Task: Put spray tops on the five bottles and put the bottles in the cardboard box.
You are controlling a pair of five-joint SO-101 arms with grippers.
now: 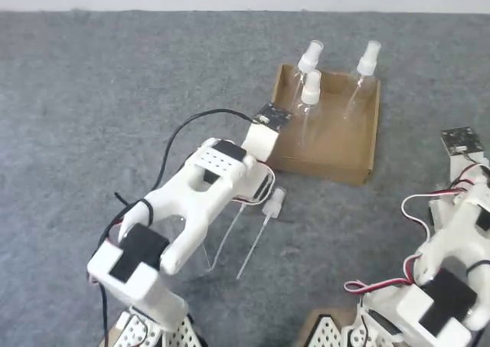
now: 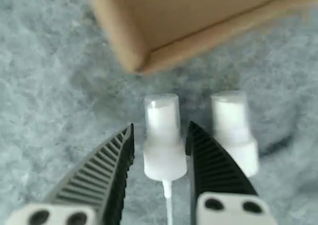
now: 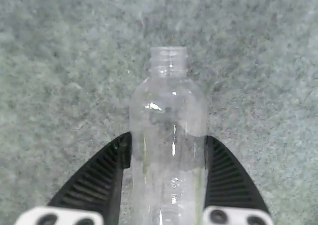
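Observation:
A white spray top (image 2: 161, 135) lies on the grey carpet, and my left gripper (image 2: 160, 133) is open around it, one finger touching it and the other a sliver away. A second spray top (image 2: 233, 130) lies just beside it, outside the fingers. In the high view this second spray top (image 1: 273, 200) sits near the cardboard box (image 1: 360, 167), its thin tube trailing toward the arm. Three bottles with spray tops (image 1: 310, 90) stand in the box. My right gripper (image 3: 169, 140) is shut on a clear bottle (image 3: 169, 111) with a bare neck.
The box corner (image 2: 139, 41) is close ahead of the left fingers. Open grey carpet (image 1: 92, 94) spreads to the left of the box and between the two arms. The right arm (image 1: 452, 255) stands at the near right edge.

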